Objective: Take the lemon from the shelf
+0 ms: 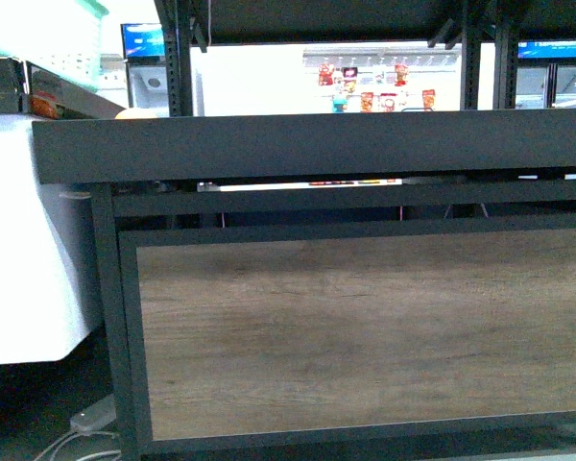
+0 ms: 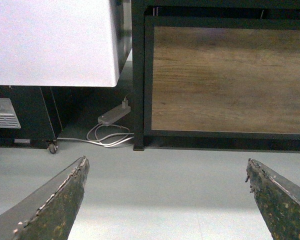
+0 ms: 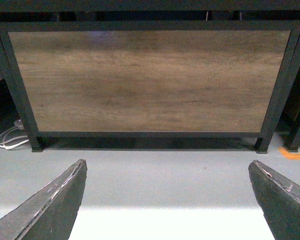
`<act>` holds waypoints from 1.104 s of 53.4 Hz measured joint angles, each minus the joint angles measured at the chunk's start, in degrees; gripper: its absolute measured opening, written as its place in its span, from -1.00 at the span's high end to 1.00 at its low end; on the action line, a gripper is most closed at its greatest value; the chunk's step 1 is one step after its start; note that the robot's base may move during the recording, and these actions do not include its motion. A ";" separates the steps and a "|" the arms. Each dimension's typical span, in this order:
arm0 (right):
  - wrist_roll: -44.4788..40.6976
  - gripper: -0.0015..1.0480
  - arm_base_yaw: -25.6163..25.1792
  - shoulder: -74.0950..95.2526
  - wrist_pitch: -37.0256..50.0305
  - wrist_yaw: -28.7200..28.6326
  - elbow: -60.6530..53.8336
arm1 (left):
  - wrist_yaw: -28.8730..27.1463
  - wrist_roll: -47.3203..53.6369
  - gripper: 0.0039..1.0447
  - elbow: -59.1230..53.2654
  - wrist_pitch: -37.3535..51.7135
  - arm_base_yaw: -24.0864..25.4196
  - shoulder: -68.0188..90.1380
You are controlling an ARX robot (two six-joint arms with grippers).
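at the left edge of the front view stands a white cabinet (image 1: 19, 240). just right of it, in the upper left, a small yellowish rounded top peeks over the rim of the shelf (image 1: 317, 144); it is the lemon (image 1: 134, 113) as far as can be told. the wood-grain panel (image 1: 365, 327) fills the lower centre and right. in the wrist views the left gripper (image 2: 166, 165) and right gripper (image 3: 167, 165) each hang over grey floor (image 2: 165, 185), facing that panel, fingers spread wide and grasping nothing.
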 joint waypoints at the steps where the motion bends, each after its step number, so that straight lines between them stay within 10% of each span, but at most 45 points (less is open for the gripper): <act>1: 0.00 -0.86 0.00 0.00 0.00 0.00 0.00 | 0.00 0.00 -0.85 0.00 0.00 0.00 0.00; 59: -0.02 -0.86 0.00 0.00 0.00 0.02 0.00 | 0.02 0.00 -0.85 0.00 0.00 0.00 0.00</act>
